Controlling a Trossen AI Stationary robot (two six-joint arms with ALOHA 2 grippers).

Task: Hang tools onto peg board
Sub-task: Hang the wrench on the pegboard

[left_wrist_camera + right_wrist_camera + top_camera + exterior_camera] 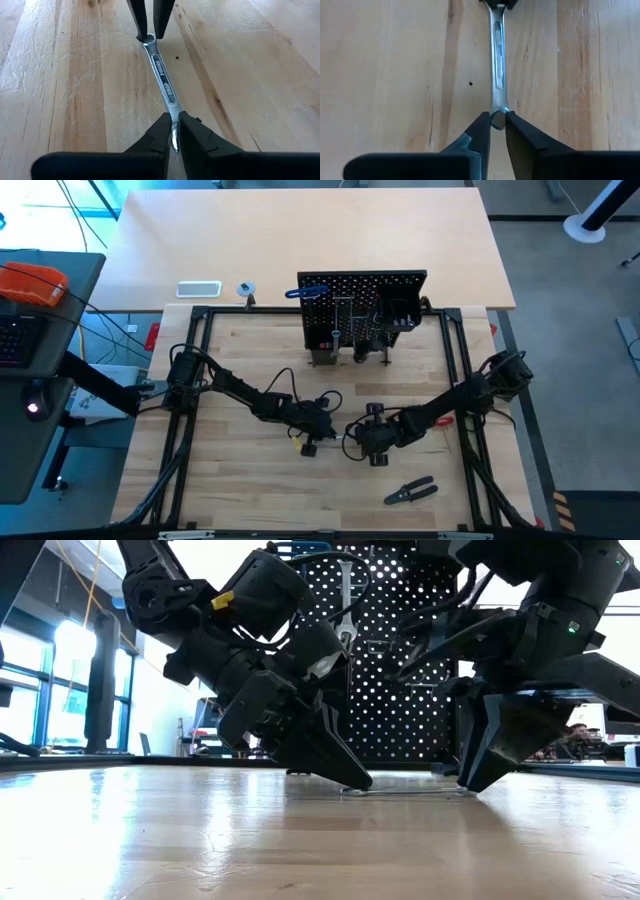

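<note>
A: Where's the wrench right now?

B: The silver wrench (pixel 164 84) lies flat on the wooden table (pixel 240 500), at the centre of the high view just below the middle, between the two arms. The left gripper (pixel 172 131) has its fingers pinched narrow on one end; the right gripper (pixel 498 122) is pinched on the other end. In the low view both sets of fingers come down to the table top with the wrench (pixel 400 791) stretched thin between them.

A: Anything close by?

B: Black-handled pliers (pixel 411 492) lie on the table at lower right of the high view, well apart from the grippers. A red-handled tool (pixel 441 420) shows just beside the right arm, partly hidden by it.

A: And the board?

B: The peg board (pixel 362 305) stands upright at upper centre of the high view, with a blue-handled tool (pixel 306 291) at its upper left corner, a black bin (pixel 401 310) on its right side and some metal tools hanging in the middle. Behind it, upper left, sit a white tray (pixel 198 288) and a small tape roll (pixel 245 288).

A: Does anything block the view?

B: In the low view both arms cover much of the board.
</note>
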